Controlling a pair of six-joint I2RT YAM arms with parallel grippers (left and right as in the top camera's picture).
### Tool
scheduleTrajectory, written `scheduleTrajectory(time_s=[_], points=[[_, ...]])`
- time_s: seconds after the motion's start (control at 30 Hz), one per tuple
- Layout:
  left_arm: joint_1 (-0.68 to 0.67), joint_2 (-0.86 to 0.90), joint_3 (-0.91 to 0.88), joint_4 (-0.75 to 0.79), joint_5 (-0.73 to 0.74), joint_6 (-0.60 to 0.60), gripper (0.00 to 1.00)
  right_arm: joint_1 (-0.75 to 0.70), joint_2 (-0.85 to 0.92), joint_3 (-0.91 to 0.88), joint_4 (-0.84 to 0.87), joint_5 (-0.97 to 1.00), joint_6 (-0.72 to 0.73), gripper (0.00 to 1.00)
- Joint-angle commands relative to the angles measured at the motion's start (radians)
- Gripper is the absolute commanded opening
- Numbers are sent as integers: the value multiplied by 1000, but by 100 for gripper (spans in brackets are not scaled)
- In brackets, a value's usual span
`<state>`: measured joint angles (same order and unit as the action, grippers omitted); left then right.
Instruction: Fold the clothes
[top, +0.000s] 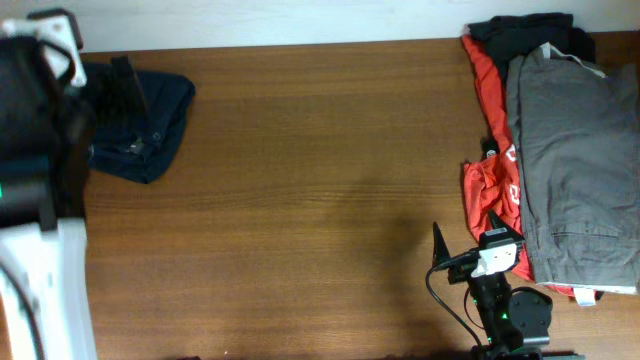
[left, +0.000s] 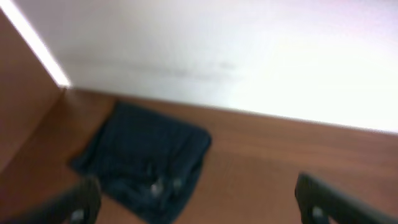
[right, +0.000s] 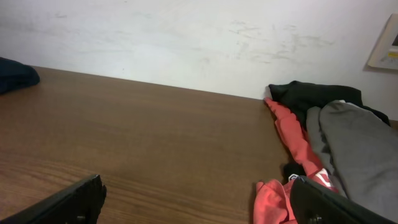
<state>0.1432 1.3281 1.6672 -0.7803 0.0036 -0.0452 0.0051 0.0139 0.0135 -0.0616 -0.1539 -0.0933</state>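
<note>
The dark navy-blue shorts (top: 140, 125) lie in a folded bundle at the table's far left corner. The blurred left wrist view shows them (left: 146, 158) below and ahead, with a small pale button. My left gripper (left: 199, 205) is open and empty, raised above the shorts' near edge; in the overhead view the left arm and its gripper show at the left. My right gripper (top: 470, 245) is open and empty, low over the table near the front right, beside the pile of other clothes. The right wrist view shows the shorts' edge (right: 15, 74) far left.
A pile at the right edge holds grey trousers (top: 575, 150), a red-orange garment (top: 485, 185) and a black garment (top: 525, 30); they also show in the right wrist view (right: 351, 143). A white wall runs along the table's back edge (top: 300, 42).
</note>
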Motion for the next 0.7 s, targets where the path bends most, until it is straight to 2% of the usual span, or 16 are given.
scheduleTrajectory(time_s=[0.0,0.13,0.3,0.5,0.67], points=[[2,-165,-247,142,139,12,99,-6,-11,-8,-1,8,-4,99],[0,-407,-654,495,286,7,99,-6,-11,-8,-2,8,-4,99],[1,-683,-1085,838,297,-33,99,-6,-11,-8,-2,8,-4,99],[0,-943,-1415,937,208,-33,99,-6,-11,-8,-2,8,-4,99],[-30,-1050,-1547,948,99,-34,99,-6,-11,-8,-2,8,-4,99]])
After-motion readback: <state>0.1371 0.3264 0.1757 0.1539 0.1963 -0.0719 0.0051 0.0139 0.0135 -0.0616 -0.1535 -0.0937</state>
